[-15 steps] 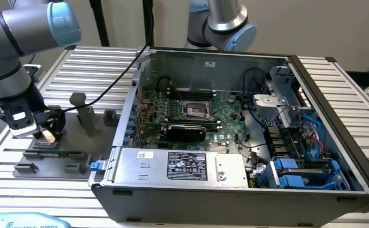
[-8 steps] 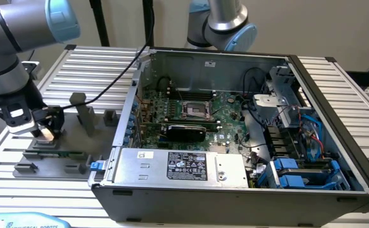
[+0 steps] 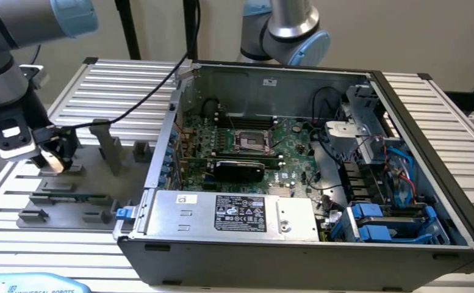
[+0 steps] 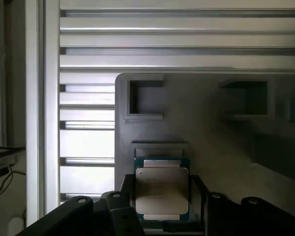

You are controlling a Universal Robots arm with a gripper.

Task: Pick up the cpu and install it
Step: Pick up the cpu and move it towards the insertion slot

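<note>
One tool (image 3: 53,160) at the exterior view's left pinches the cpu (image 4: 162,191) by its edges, over the grey fixture (image 4: 211,128) on the desk (image 3: 122,79), well apart from the case (image 3: 302,250).

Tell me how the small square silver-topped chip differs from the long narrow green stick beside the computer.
The square silver-topped cpu is compact and shiny; the green memory stick is long and narrow. The cpu is held by the gripper, over the grey plastic fixture; the memory stick stands on edge in that fixture. Both are outside the open computer case.
</note>
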